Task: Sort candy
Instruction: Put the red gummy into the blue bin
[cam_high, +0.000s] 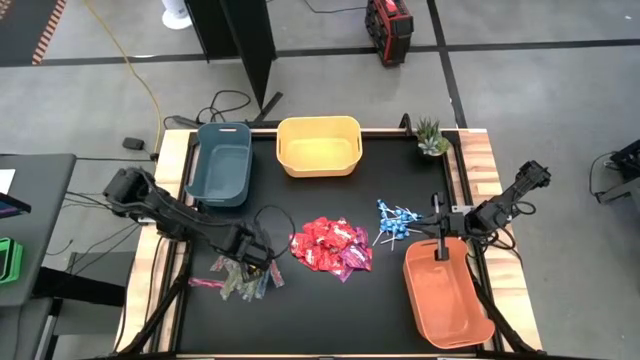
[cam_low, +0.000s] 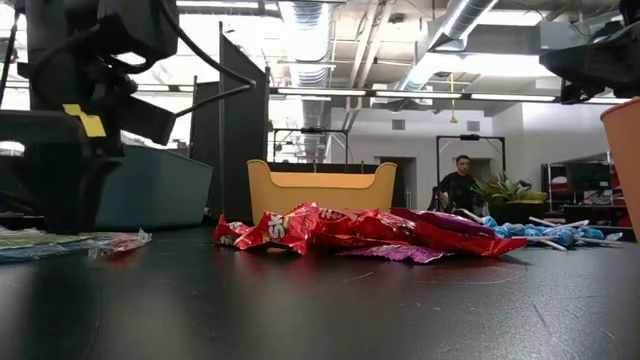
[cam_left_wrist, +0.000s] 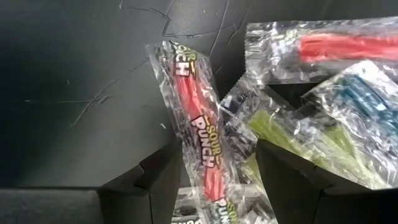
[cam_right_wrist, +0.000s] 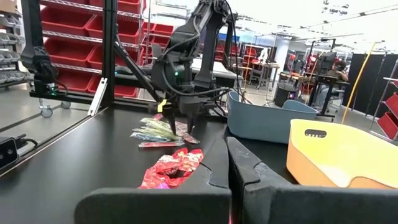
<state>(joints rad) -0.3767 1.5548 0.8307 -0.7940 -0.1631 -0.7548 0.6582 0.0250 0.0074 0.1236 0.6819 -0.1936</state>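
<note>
Treat sorting as barely begun: the blue plastic bin, yellow plastic bin and orange plastic bin look empty. The left gripper, spread, straddles a clear red-filled stick packet. The right gripper, pressed together, waits over the orange bin. Red square packets and blue lollipops lie mid-table.

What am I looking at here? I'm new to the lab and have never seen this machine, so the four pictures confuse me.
It is a table robot with two dark arms. One picture looks down from above, one looks level across the tabletop, and two come from cameras on the arms' wrists. On the black table lie clear stick packets, a heap of red packets and blue lollipops, with a blue bin, a yellow bin and an orange bin. The left end effector stands open over the stick packets, one red stick packet between its fingers, not clamped. The right end effector, shut and empty, waits by the orange bin.
</note>
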